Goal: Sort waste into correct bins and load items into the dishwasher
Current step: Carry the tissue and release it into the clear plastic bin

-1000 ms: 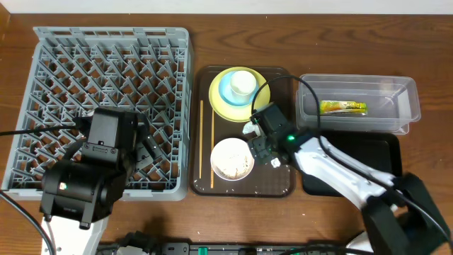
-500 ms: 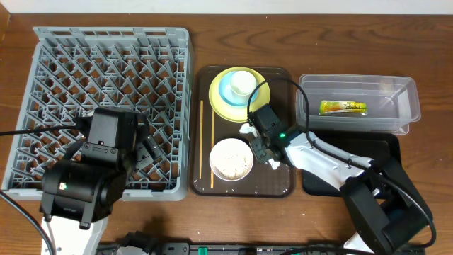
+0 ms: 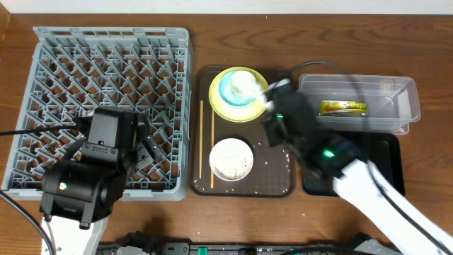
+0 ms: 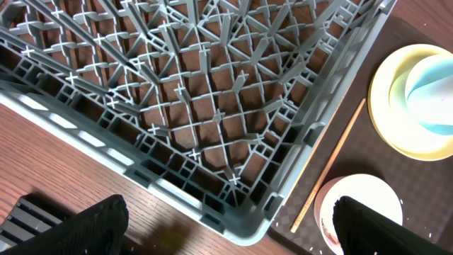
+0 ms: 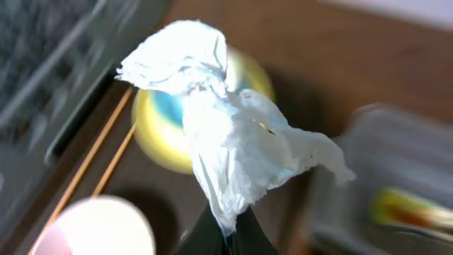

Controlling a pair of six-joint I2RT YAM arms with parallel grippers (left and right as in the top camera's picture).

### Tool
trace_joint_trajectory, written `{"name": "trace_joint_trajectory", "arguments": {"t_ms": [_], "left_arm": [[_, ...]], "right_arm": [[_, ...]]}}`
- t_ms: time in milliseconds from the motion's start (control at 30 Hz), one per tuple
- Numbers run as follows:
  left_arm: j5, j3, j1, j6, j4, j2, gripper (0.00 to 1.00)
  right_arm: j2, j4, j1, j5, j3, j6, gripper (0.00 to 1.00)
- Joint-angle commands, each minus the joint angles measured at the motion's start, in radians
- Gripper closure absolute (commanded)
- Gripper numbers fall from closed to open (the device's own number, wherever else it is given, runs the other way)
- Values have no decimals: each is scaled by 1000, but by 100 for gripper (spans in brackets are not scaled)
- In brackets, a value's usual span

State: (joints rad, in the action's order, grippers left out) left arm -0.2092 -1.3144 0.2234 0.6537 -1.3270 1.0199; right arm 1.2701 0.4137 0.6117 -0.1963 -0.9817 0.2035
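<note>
My right gripper (image 5: 228, 237) is shut on the crumpled white tissue (image 5: 226, 142), which hangs in the air above the brown tray. From overhead the tissue (image 3: 267, 99) sits between the yellow plate (image 3: 221, 104) and the clear tub (image 3: 354, 79), which holds the snack wrapper (image 3: 343, 108). A light-blue cup (image 3: 228, 90) with a white cup (image 3: 243, 81) inside stands on the plate. The white bowl (image 3: 231, 157) and chopsticks (image 3: 202, 142) lie on the brown tray. My left gripper (image 4: 230, 230) hangs open over the near right corner of the grey rack (image 4: 212, 106).
The dark brown serving tray (image 3: 276, 180) carries scattered white crumbs (image 3: 284, 160). A flat black tray (image 3: 389, 152) lies in front of the clear tub, partly under my right arm. A chopstick (image 4: 329, 166) lies close beside the rack's edge.
My right gripper closed on the tissue beside the bowl and lifted it up and back-right, toward the clear tub. The left arm has stayed still.
</note>
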Motion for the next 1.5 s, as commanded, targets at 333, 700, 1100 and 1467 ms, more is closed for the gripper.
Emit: {"name": "trace_joint_trajectory", "arguments": {"t_ms": [333, 700, 1100, 1467], "left_arm": [[-9, -5, -6, -5, -1, -1, 7], [-10, -5, -6, -5, -1, -1, 6], [-9, -5, -6, -5, -1, -1, 7], [-9, -5, -6, -5, -1, 0, 6]], "right_arm": [[59, 26, -509, -95, -3, 578, 99], [200, -21, -616, 54, -3, 602, 40], [-114, 45, -621, 129, -11, 206, 1], [-542, 384, -625, 107, -11, 188, 1]]}}
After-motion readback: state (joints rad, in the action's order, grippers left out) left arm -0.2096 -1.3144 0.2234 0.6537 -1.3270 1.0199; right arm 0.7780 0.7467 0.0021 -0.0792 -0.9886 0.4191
